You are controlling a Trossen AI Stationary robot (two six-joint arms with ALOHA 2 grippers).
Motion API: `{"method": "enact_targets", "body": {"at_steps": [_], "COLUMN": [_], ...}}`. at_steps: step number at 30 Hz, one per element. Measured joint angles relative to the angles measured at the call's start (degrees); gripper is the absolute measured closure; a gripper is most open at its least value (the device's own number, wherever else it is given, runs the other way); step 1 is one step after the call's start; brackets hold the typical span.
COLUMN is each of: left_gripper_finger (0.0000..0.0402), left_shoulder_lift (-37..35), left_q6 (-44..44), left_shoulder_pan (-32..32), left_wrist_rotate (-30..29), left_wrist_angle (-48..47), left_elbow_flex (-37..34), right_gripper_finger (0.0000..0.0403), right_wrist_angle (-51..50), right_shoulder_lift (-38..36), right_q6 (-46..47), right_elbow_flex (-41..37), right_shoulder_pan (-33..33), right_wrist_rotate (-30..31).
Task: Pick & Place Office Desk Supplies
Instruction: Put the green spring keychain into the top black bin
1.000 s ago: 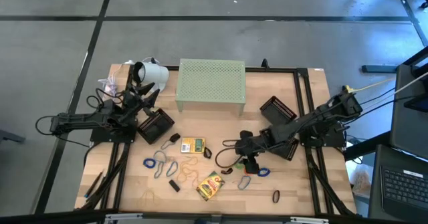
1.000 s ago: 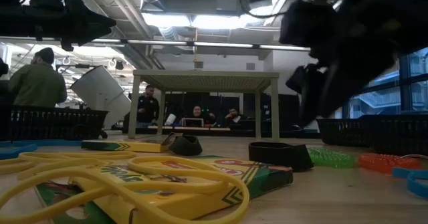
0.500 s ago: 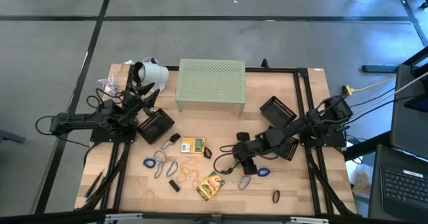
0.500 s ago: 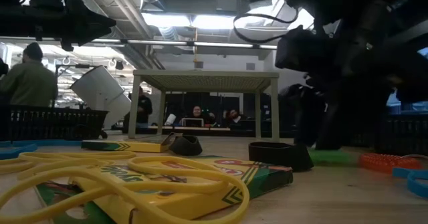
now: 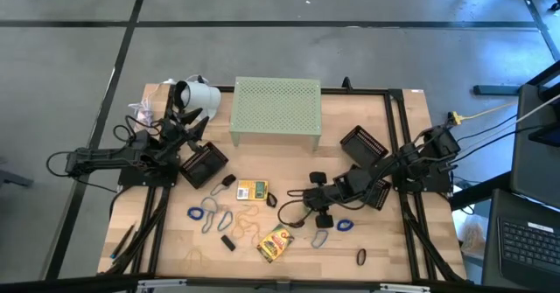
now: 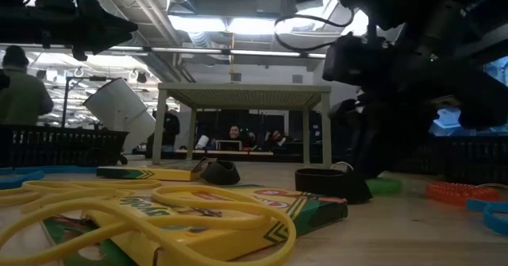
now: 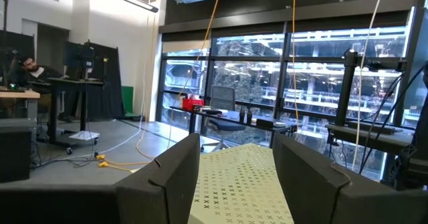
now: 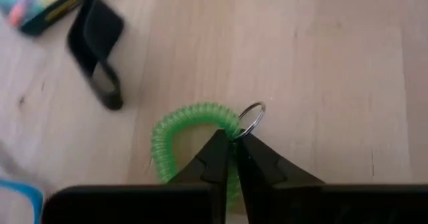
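Pale wooden table [image 5: 289, 153] under both my arms, open workshop floor around it. My right gripper [image 8: 231, 158] is down at the table's middle-right, right on the green coil ring [image 8: 175, 138]. In its wrist view the two fingers come to a point, nearly together, at the spot where the coil meets its small metal key ring [image 8: 251, 119]. The coil curves off to one side of the fingertips and the metal ring lies just beyond them. I judge the jaws pinched on the coil's end, though I can't see whether the hold is firm. One black clip [image 8: 100, 50] lies nearby, apart from the coil.

My left gripper [image 7: 234, 177] waits at the table's left, raised over a black mesh tray [image 5: 203, 163], jaws apart and empty. The right arm is plainly nearer.

From above I count two yellow-green boxes [image 5: 253, 190], three black mesh trays and one green stand [image 5: 276, 109]. The smaller rings and bands I can't count surely
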Motion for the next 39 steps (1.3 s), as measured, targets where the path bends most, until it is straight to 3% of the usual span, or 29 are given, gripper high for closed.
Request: {"method": "enact_targets", "body": {"at_steps": [6, 12, 16, 27, 39], "left_gripper_finger": [0.0216, 0.0216, 0.0215, 0.0215, 0.0216], "left_shoulder_lift": [0.00, 0.00, 0.04, 0.26, 0.31], "left_q6": [-0.02, -0.02, -0.02, 0.00, -0.01], "left_shoulder_pan": [-0.02, 0.00, -0.01, -0.02, 0.00], "left_wrist_rotate": [0.00, 0.00, 0.00, 0.00, 0.00], "left_wrist_angle": [0.00, -0.37, -0.58, -1.72, -1.66], "left_elbow_flex": [0.00, 0.00, 0.00, 0.00, 0.00], "right_gripper_finger": [0.0393, 0.0389, 0.0390, 0.0391, 0.0386], "right_wrist_angle": [-2.55, -22.10, -33.94, -59.51, -65.17], "right_shoulder_lift": [-1.98, -7.38, -12.75, -26.47, -30.50], "right_q6": [1.02, 5.55, 8.67, 25.11, 38.97], "right_elbow_flex": [5.14, 13.48, 14.90, 11.82, 0.42], "right_shoulder_pan": [-0.24, -1.42, -2.68, -9.61, -18.85], "right_wrist_rotate": [6.04, 13.29, 15.30, 17.32, 18.45]}}
